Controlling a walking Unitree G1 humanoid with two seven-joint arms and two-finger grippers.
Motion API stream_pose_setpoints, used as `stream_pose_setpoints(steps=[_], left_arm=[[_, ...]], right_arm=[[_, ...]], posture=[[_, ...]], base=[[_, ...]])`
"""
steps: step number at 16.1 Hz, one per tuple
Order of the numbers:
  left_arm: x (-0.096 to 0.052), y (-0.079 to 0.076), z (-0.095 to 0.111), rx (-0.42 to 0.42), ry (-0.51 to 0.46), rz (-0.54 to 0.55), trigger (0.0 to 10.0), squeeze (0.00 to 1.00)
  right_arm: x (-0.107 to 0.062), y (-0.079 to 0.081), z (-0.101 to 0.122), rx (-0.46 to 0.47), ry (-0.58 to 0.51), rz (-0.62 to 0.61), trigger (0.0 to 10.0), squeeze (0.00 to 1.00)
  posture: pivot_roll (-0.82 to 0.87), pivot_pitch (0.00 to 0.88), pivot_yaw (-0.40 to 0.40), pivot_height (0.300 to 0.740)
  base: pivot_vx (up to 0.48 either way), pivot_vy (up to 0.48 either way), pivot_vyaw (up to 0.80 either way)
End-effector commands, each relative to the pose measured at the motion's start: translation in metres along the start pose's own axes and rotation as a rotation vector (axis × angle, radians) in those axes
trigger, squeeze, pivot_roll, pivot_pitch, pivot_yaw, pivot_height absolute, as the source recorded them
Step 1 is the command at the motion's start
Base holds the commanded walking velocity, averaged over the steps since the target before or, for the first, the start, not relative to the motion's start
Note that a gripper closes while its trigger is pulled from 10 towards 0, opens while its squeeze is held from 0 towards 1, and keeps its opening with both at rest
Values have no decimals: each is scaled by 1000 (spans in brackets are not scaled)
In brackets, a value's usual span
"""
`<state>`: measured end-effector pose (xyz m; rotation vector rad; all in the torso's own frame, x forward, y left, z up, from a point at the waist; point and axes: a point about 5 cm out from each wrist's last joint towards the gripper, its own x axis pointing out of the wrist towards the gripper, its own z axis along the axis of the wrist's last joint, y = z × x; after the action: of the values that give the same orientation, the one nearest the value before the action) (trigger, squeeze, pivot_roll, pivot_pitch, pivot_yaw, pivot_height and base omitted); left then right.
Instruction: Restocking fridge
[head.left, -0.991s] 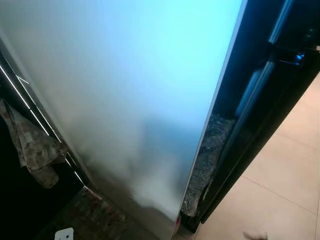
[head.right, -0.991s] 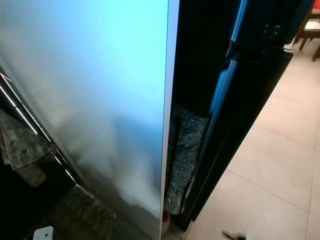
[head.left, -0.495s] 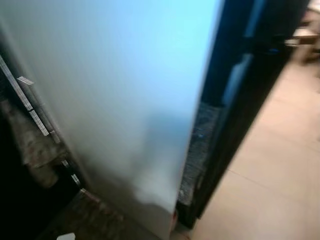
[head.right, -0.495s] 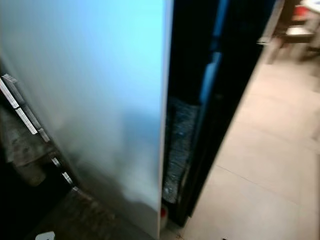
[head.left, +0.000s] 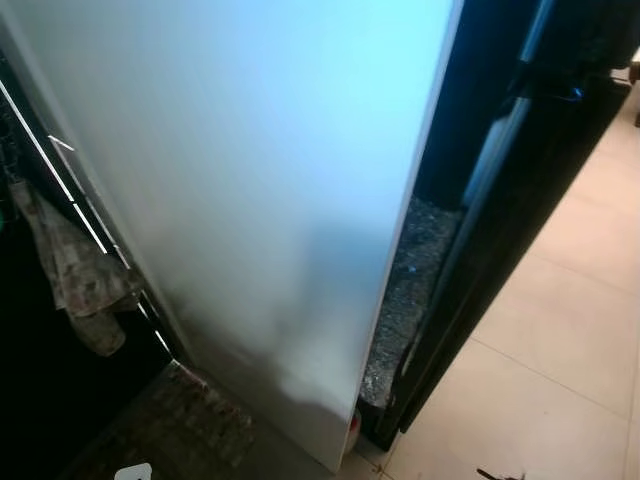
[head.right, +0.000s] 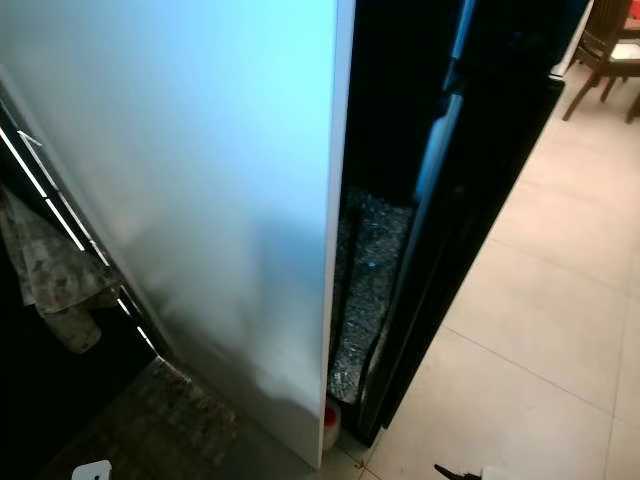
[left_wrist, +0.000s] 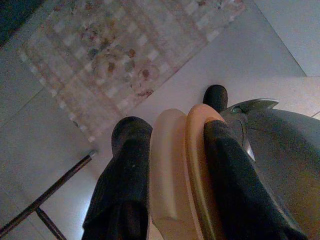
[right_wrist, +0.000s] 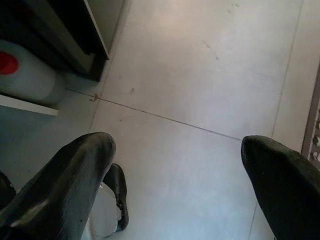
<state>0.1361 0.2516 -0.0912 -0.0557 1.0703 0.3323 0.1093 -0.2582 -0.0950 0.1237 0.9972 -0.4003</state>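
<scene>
Cam swung back since 0.5 s ago, blur gone. My left gripper pinches 2 stacked pale plates; right gripper spread, 1 red-capped jug nearby.

No text, label, brand, number or sign can be read in any view; the pale panel is blank; the white jug with a red cap shows no legible label.
</scene>
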Motion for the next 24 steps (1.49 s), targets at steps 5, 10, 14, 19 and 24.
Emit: stream_pose_setpoints(steps=[5,10,14,19,24], left_arm=[[0,-1,2,29,-12,-6,10000,0],[0,-1,1,34,-8,-3,10000,0],[0,-2,-4,16,12,7,10000,0],[-1,1,-4,42,11,13,10000,0],[0,3,-1,54,-1,10,10000,0]], right_arm=[[0,-5,30,-58,-195,21,10000,0],[-26,19,112,-188,-734,139,10000,0],[-75,52,117,-211,-864,282,10000,0],[-100,66,123,-192,-877,330,10000,0],[-103,90,155,-228,-915,373,10000,1000]], posture=[[-159,0,-3,740],[-153,0,-31,740],[-128,0,-52,740],[-146,0,-28,740],[-144,0,-19,740]], base=[[0,0,0],[0,0,0],[0,0,0],[0,0,0],[0,0,0]])
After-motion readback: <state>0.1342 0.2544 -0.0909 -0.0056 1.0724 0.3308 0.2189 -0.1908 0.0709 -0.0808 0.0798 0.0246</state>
